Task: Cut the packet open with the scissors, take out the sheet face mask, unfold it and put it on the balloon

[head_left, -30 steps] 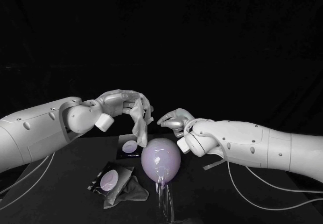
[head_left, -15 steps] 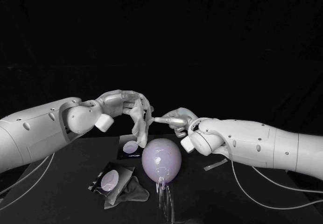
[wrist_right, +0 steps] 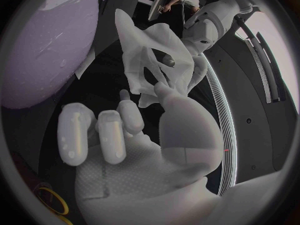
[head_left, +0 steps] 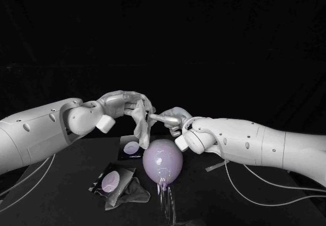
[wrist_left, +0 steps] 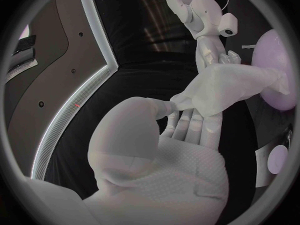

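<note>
My left arm reaches in over the worktop (head_left: pixel 231 202) with its left hand (head_left: pixel 124 105) raised well above the surface, fingers bunched together and clamped on the top of the sheet mask (head_left: pixel 141 125). The mask hangs from that grip in a loose, still partly folded strip, its lower end dangling just above the upper left side of the balloon (head_left: pixel 162 160). The balloon lies on the worktop between my two arms, its knotted end towards me.

My right arm comes across with the wrist bent, and the right hand (head_left: pixel 172 119) is level with the hanging mask. One digit sticks out straight at the mask and meets its edge; the other fingers are curled in beside it. I cannot tell whether that hand has actually caught the mask or is only touching it.

A cut-off packet piece (head_left: pixel 130 148) lies just beside the balloon, and the packet (head_left: pixel 107 182) sits nearer me, with a crumpled dark grey cloth against it
</note>
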